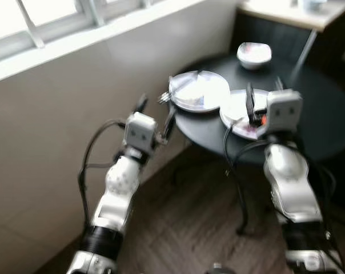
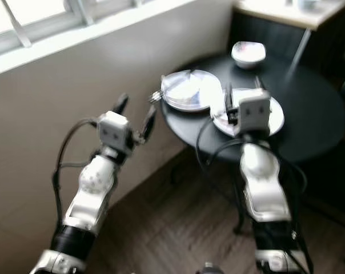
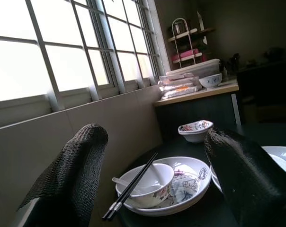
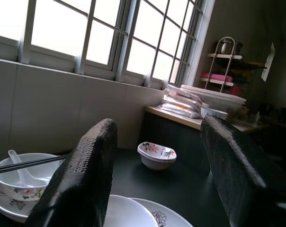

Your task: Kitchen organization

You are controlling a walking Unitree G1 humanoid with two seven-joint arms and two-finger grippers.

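Dishes sit uncollected on our round black table [image 1: 327, 123]: two plates [image 1: 200, 91], one under a bowl [image 3: 145, 184] with chopsticks [image 3: 131, 185] and spoon, and a small bowl [image 1: 254, 55] farther back. Nothing seems done yet. Our left gripper [image 1: 156, 114] and right gripper [image 1: 264, 100] hover wide and empty at the table's edge.

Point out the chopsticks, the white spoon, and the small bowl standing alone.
chopsticks [image 3: 133, 187], left wrist view, mid-shaft.
white spoon [image 3: 120, 181], left wrist view, handle end.
small bowl [image 4: 156, 157], right wrist view, outer wall.
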